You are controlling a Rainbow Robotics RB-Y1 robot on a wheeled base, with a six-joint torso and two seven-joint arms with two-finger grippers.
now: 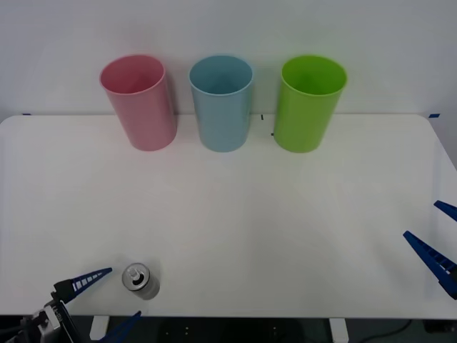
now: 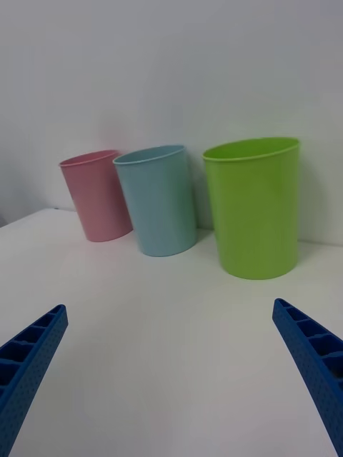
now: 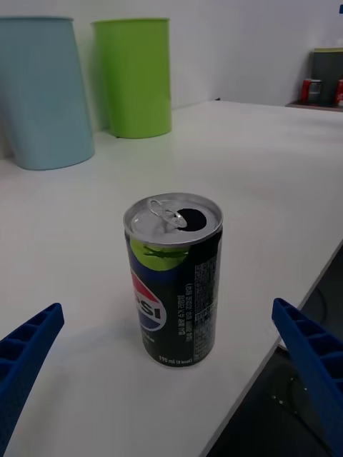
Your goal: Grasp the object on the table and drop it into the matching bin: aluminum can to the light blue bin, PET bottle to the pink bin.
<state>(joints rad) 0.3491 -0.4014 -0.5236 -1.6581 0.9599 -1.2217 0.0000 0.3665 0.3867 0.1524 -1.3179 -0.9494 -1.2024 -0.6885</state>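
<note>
Aluminum can (image 1: 140, 279) just beyond left gripper (image 1: 107, 296)

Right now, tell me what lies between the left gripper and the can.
Nothing: in the front view, only bare table separates the open left gripper from the aluminum can, which stands upright just ahead of its fingertips.

Glossy metal can (image 3: 175, 278), matt plastic bins (image 1: 221, 102), smooth white table (image 1: 285, 214)

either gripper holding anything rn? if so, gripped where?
Nothing held. Left gripper is open beside the upright aluminum can, not touching it. Right gripper is open over the table's right edge.
</note>
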